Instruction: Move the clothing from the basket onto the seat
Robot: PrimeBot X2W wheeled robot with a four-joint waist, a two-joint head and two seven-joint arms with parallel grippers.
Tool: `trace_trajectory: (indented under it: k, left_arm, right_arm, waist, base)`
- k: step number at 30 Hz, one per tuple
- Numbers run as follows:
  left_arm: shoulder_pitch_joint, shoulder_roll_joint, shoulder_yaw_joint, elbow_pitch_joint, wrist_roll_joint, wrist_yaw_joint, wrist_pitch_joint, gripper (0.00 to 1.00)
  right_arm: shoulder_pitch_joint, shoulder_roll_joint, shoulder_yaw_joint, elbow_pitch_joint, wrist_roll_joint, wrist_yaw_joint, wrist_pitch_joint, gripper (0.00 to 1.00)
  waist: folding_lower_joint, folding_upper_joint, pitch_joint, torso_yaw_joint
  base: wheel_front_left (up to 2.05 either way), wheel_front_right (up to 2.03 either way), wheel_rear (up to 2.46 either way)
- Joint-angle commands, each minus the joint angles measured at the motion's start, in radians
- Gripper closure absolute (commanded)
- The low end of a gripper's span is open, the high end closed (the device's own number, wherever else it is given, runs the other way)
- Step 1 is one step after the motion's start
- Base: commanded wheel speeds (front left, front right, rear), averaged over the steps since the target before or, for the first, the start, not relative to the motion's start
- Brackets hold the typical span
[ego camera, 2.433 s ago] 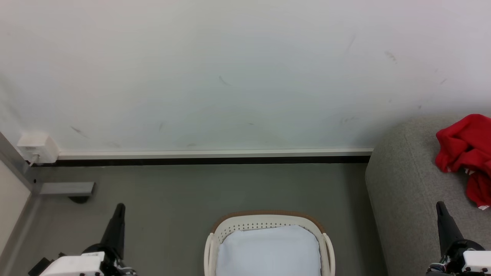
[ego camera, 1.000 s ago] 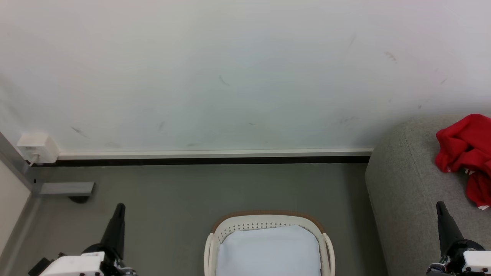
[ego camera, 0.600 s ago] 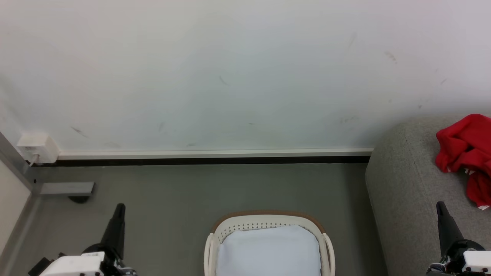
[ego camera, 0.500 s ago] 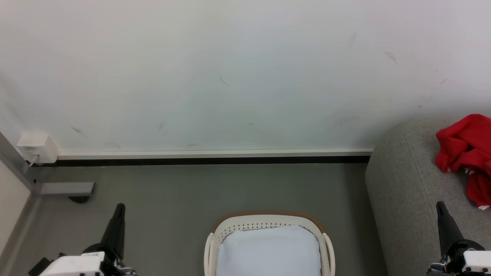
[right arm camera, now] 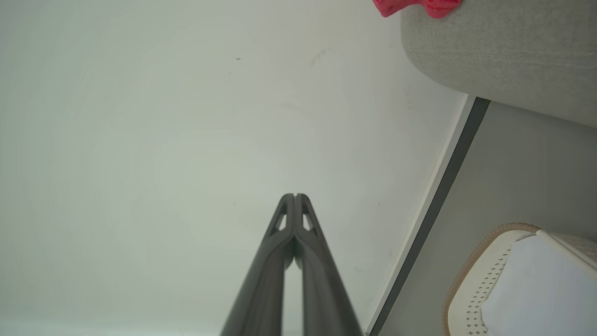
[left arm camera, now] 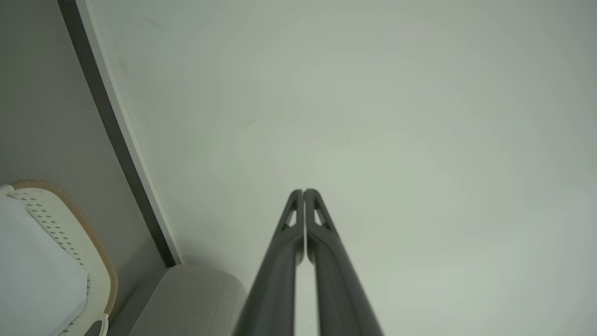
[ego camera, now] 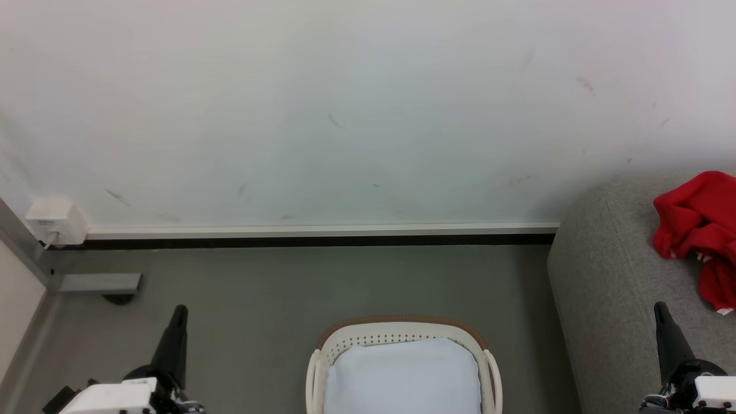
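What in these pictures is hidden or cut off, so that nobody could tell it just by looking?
Basket: head view; the bottom edge cuts off its near part, and the pale pad covers its inside, hiding anything beneath.
Clothing: head view; the right edge cuts it off, and crumpling hides how many pieces there are.
Seat: head view; the right edge cuts it off.
Clothing, right wrist view: the top edge cuts off most of it.

pad [ego camera: 402,376] sits in the basket [ego camera: 397,330], seat [ego camera: 604,299] stands right of the basket with the clothing [ego camera: 693,221] on top, wall [ego camera: 345,115] runs behind the basket, wall box [ego camera: 56,221] far to its left.
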Motion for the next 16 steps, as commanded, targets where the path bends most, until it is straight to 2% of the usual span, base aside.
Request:
trace_trajectory:
  k: [1,16]
  left_arm:
    - [-0.007,0.007,0.002,-0.004,-0.013,-0.003,0.005,1.0]
    - [-0.007,0.007,0.002,-0.004,-0.013,-0.003,0.005,1.0]
  right_arm:
    - [-0.004,0.001,-0.003,-0.004,-0.003,-0.002,0.001,1.0]
    - [-0.005,0.002,-0.004,-0.004,-0.005,-0.002,0.002,1.0]
  waist:
    - [0.0,0.0,0.0,0.0]
    - [0.0,0.0,0.0,0.0]
  base:
    - [0.0,0.0,0.0]
    - [0.0,0.0,0.0]
